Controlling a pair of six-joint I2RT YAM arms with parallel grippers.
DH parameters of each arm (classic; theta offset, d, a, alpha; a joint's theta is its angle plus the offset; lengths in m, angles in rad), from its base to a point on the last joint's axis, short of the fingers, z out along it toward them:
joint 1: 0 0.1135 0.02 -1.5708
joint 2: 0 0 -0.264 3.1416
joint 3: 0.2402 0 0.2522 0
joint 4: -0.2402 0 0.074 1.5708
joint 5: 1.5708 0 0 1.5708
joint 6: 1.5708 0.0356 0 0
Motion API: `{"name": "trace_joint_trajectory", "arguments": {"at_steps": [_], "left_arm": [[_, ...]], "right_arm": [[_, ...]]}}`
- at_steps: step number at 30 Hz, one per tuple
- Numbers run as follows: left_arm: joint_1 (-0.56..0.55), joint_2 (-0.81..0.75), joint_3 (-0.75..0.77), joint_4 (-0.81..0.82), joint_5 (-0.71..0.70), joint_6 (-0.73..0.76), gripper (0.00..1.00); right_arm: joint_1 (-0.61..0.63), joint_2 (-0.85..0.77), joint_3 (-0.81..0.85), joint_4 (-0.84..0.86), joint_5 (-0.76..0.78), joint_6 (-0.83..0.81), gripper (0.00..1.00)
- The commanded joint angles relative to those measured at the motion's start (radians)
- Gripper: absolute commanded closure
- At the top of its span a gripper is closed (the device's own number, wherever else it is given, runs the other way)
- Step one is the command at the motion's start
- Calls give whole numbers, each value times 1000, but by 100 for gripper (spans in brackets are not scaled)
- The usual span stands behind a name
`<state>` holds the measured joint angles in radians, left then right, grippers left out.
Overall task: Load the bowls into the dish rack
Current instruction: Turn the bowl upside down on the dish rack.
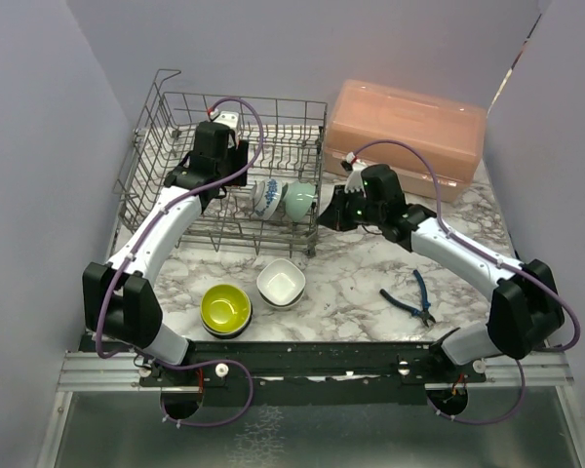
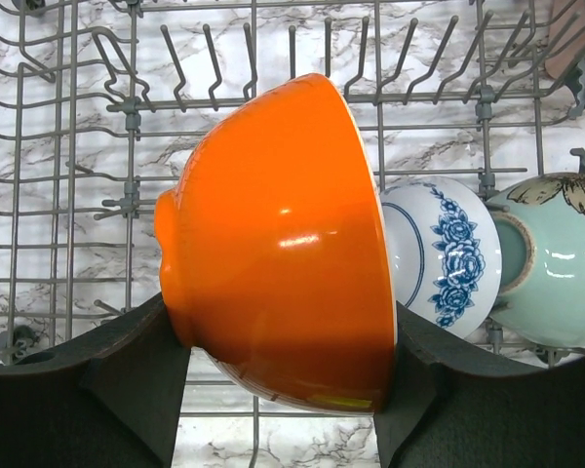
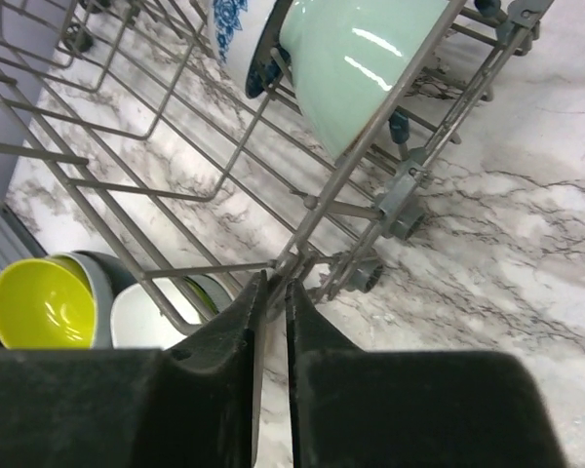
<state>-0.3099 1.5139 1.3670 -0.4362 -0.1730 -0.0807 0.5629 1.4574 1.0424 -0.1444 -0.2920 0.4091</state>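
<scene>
Work stood partway through: nearest the arm bases a lime-yellow bowl [image 1: 225, 306], nested on a darker one, and a white bowl [image 1: 281, 283] just beside it sat on the table [image 1: 361, 263], not yet loaded. Beyond them the right gripper [image 3: 273, 292] reached to the near right corner of the dish rack [image 1: 166, 112]. Its fingers were drawn almost together with only a slit between them, tips at a wire of the rack's lower edge; whether they nipped that wire could not be told. Farther in, the left gripper [image 2: 278, 385] hung over the rack's tines, its fingers pinching an orange bowl [image 2: 273, 244] held on edge. The bowl's rim faced a blue-patterned bowl [image 2: 444, 258] standing upright in the rack, with a pale teal bowl [image 2: 556, 263] next along. The step in hand looked to be placing the orange bowl. The next move probably called for lowering it between tines just beside the patterned bowl, without knocking that one, before the fingers spread. The table was glossy, white and marble-patterned with grey veins; blue-handled pliers [image 1: 409, 295] lay on it to the right, well apart from the bowls. Behind the rack's right end stood a pink lidded box [image 1: 405, 136], and plain pale lilac walls [image 1: 39, 146] closed the scene on three sides.
</scene>
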Motion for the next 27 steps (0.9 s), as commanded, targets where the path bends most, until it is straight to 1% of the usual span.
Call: {"name": "trace_joint_trajectory", "arguments": {"at_steps": [1, 2, 5, 6, 7, 9, 14, 15, 19, 27], "left_arm": [[-11, 13, 49, -7, 7, 10, 100], [-13, 15, 51, -10, 4, 11, 100], [-16, 15, 50, -12, -10, 18, 100], [-17, 18, 53, -13, -15, 20, 100], [-18, 20, 55, -18, -19, 23, 100], [-23, 23, 60, -26, -36, 29, 100], [-40, 39, 67, -43, -66, 46, 100], [-42, 46, 74, -52, -71, 49, 100], [-47, 62, 82, -66, -78, 57, 100], [-47, 91, 99, -96, -116, 74, 100]], "right_arm": [[-3, -37, 0, -107, 19, -41, 81], [-4, -49, -6, -95, 13, -39, 77], [-2, -94, -28, -57, 6, -21, 69], [-3, -111, -36, -50, 3, -15, 62], [-3, -132, -47, -40, 0, -11, 52], [-3, -175, -79, 10, 6, 0, 38], [-3, -274, -152, 81, 23, 35, 13], [-3, -292, -172, 100, 22, 39, 10], [-3, -345, -221, 135, 37, 55, 1], [-3, -353, -228, 155, 24, 54, 0]]}}
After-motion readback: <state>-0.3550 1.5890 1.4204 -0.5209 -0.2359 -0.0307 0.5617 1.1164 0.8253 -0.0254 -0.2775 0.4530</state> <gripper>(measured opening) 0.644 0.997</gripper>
